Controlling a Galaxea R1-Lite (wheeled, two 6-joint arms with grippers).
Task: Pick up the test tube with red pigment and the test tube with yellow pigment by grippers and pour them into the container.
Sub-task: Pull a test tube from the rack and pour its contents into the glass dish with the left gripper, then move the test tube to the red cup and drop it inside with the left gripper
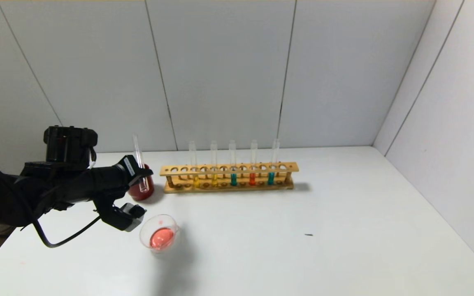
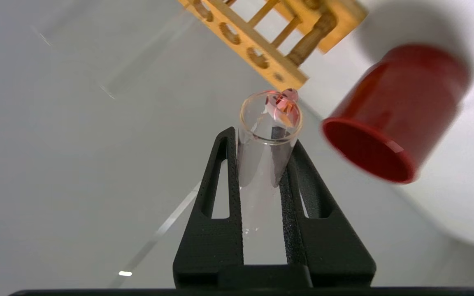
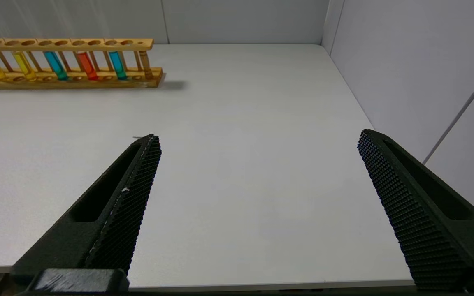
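Observation:
My left gripper is shut on an upright clear test tube that holds only red traces at its bottom; the left wrist view shows the tube between the black fingers. It hangs above the table just behind the container, a low clear glass dish holding pinkish-red liquid. In the wooden rack stand two tubes with yellow pigment, a tube with orange-red pigment and two teal ones. My right gripper is open and empty over the table's right front, out of the head view.
A dark red opaque cup stands right behind the held tube, left of the rack; it also shows in the left wrist view. The rack with its coloured tubes shows in the right wrist view. Grey walls close the back and right.

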